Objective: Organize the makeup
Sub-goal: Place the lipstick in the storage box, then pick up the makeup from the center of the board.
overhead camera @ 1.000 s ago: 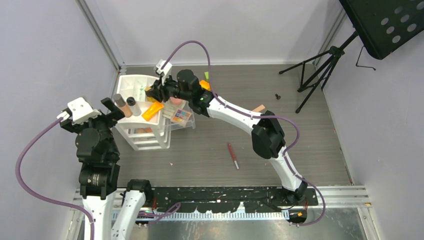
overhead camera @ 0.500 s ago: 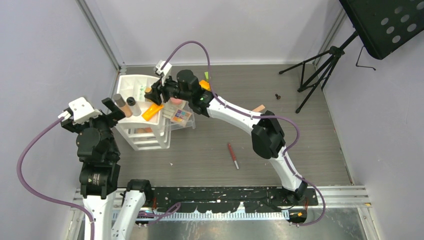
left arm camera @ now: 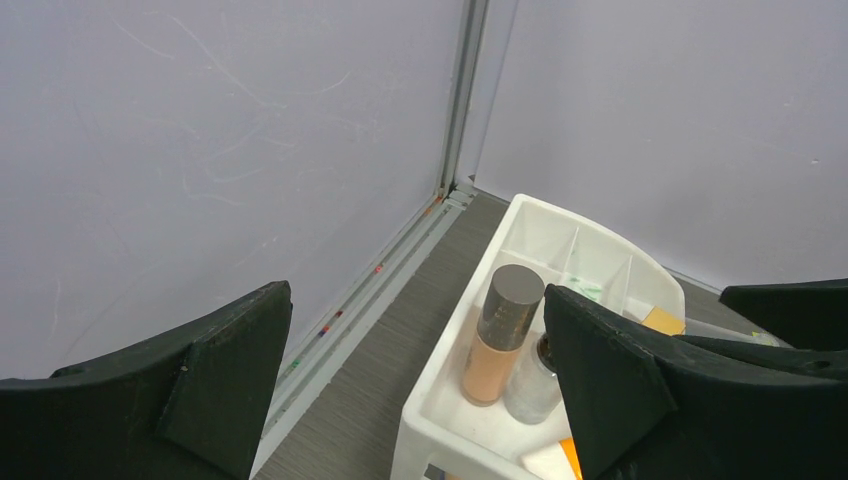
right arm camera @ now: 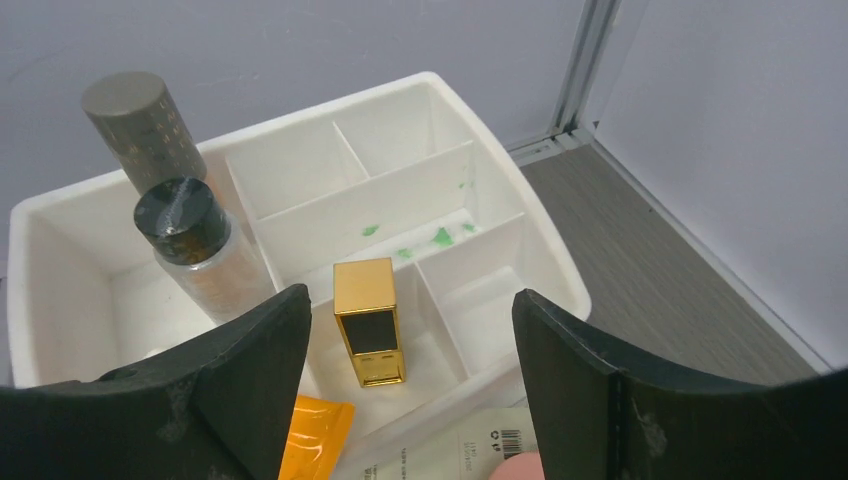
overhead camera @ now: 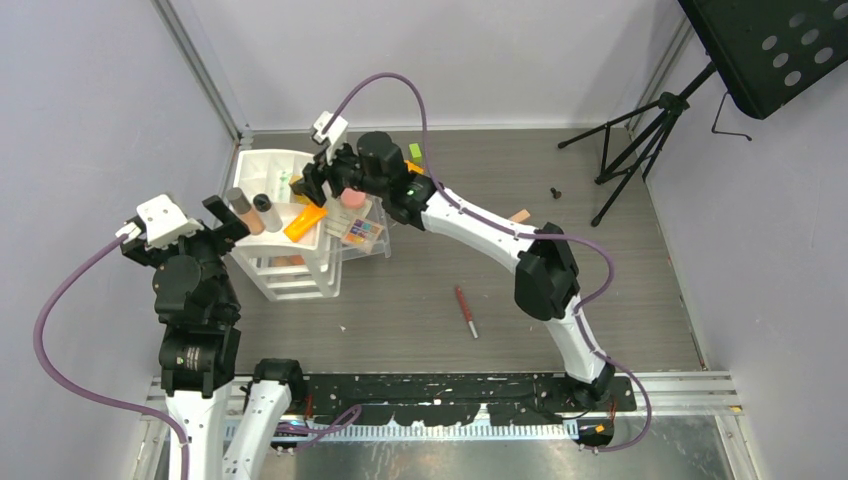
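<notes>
- One red pencil (overhead camera: 466, 311) lies loose on the table (overhead camera: 620, 260), long axis roughly near-to-far, well apart from the organizer (overhead camera: 262, 158).
- Your right gripper (right arm camera: 410, 335) hangs open over the lipstick (right arm camera: 369, 320) standing in there, so the pencil's back toward that arm's base.
- Your left gripper (left arm camera: 415, 330) is open too, but farther off.

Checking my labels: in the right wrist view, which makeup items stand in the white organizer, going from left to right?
grey-capped beige bottle → black-capped clear bottle → gold-black lipstick

tripod (overhead camera: 665, 102) far right | perforated black panel (overhead camera: 770, 45) top right | grey wood-grain table (overhead camera: 620, 290)
</notes>
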Controlling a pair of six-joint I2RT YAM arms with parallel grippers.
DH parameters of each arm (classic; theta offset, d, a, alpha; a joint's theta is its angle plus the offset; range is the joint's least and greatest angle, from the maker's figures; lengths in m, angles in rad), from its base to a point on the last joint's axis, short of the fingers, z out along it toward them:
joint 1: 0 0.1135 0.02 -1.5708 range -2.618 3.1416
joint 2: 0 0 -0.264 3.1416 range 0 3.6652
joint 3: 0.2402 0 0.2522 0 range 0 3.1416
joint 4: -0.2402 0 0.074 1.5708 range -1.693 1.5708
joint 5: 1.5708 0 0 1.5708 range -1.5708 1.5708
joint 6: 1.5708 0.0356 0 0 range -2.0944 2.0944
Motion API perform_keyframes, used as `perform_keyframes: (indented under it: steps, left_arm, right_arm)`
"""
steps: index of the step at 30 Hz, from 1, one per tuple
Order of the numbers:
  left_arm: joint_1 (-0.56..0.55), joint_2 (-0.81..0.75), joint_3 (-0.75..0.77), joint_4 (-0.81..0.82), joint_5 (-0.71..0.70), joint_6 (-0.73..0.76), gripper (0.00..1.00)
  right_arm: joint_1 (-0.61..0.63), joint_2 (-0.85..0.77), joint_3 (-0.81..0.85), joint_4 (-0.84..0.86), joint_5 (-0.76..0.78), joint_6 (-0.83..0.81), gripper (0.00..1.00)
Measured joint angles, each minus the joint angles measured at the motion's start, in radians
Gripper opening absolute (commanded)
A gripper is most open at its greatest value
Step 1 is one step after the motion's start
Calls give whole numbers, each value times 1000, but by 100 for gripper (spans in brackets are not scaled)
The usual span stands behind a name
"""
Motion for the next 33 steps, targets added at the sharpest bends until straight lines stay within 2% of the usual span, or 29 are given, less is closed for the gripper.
perform_keyframes:
  steps: [4, 8, 13, 18, 22, 28, 33]
  left_arm:
    - [0, 0, 0, 0, -6, 0, 100]
    - [-2, -3, 0, 0, -7, 0, 100]
    - [-8, -4, 0, -1, -8, 0, 100]
    - [-12, -8, -1, -1, -13, 0, 100]
    - [-16, -9, -1, -1, -14, 0, 100]
    - [-19, -9, -2, -1, -14, 0, 100]
    - [-19, -8, -2, -1, -14, 0, 100]
  right_arm:
    - [0, -51, -3, -15, 27, -14, 80]
    - [0, -154, -78, -2, 65, -15, 80]
    - [0, -374, -320, 47, 201, 16, 76]
    - [0, -575, -521, 22, 377, 116, 69]
    - [0, -734, -661, -86, 537, 226, 58]
    - [0, -914, -828, -343, 668, 364, 55]
    - [0, -937, -917, -548, 686, 462, 55]
